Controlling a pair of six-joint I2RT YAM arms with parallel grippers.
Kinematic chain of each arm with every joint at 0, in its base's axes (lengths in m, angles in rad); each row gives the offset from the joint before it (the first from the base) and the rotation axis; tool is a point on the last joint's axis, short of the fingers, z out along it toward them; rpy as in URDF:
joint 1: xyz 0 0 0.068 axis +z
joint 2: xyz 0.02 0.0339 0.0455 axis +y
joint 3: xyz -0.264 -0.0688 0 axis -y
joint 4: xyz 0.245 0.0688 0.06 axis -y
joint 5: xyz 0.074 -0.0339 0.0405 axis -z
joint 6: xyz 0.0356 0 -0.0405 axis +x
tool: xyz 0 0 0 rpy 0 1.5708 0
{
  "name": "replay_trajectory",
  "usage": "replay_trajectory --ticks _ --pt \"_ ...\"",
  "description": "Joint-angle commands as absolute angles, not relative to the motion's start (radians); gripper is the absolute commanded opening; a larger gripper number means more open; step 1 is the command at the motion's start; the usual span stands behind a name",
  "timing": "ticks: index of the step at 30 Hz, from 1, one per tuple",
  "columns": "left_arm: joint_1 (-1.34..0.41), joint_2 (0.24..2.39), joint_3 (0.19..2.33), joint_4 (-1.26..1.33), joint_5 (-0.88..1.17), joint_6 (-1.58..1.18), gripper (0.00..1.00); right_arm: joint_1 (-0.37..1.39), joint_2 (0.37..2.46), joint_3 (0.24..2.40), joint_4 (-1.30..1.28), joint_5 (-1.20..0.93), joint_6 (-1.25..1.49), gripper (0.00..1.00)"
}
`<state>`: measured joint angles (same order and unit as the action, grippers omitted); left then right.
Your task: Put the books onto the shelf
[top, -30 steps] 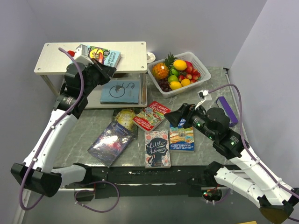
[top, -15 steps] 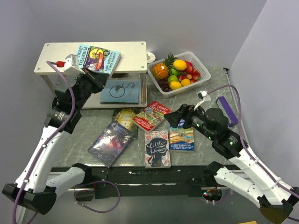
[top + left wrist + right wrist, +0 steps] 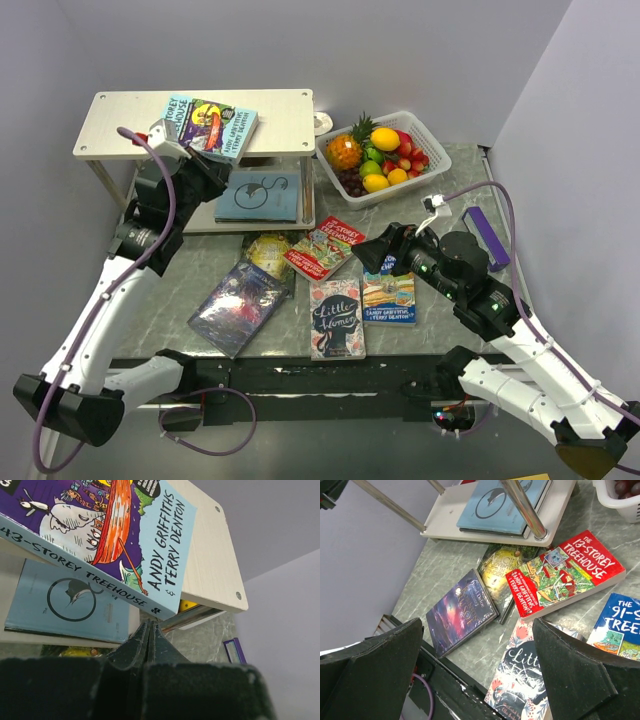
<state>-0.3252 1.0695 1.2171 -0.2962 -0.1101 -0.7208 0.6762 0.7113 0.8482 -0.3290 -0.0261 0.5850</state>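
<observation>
Books are now two on the shelf (image 3: pixel 120 125). The purple-covered Treehouse book (image 3: pixel 210 127) lies flat on the shelf's top board, one corner past the front edge. A second ago the left hand (image 3: pixel 150 630) was over that book; it has since drawn back and is now just in front of the top board, pinched fully shut on nothing. That placement doesn't look finished yet.

A pale blue book (image 3: pixel 258 195) is on the lower board. Five books are left on the desk (image 3: pixel 180 290) in front of the shelf. The right hand (image 3: pixel 477 622) hasn't moved (it hangs above them, spread wide and empty).

Readable writing:
- The shelved book says "43-STOREY TREEHOUSE" and "ANDY GRIFFITHS & TERRY DENTON".
- The red book (image 3: pixel 565 572) says "THE 13-STOREY TREEHOUSE".
- The blue book (image 3: pixel 620 625) starts "THE 91-STOREY".
- The floral book (image 3: pixel 337 318) says "Little Women".
</observation>
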Motion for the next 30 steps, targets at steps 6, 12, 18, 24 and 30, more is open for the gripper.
replay_trajectory --ticks 6,12,18,24,30 --pt "-0.328 1.135 1.272 -0.226 -0.107 -0.724 0.01 0.673 0.704 0.854 -0.313 -0.002 0.568 0.97" --pt "-0.327 1.17 1.307 -0.212 -0.089 -0.729 0.01 0.673 0.707 0.851 -0.314 -0.003 0.566 0.97" --pt "-0.328 1.201 1.348 -0.204 -0.066 -0.727 0.01 0.673 0.712 0.856 -0.313 -0.002 0.566 0.97" --pt "-0.328 1.23 1.384 -0.219 -0.044 -0.719 0.01 0.673 0.707 0.85 -0.313 -0.002 0.568 0.97" --pt "-0.328 1.145 1.361 -0.226 -0.022 -0.706 0.01 0.672 0.701 0.845 -0.325 0.023 0.56 0.97"
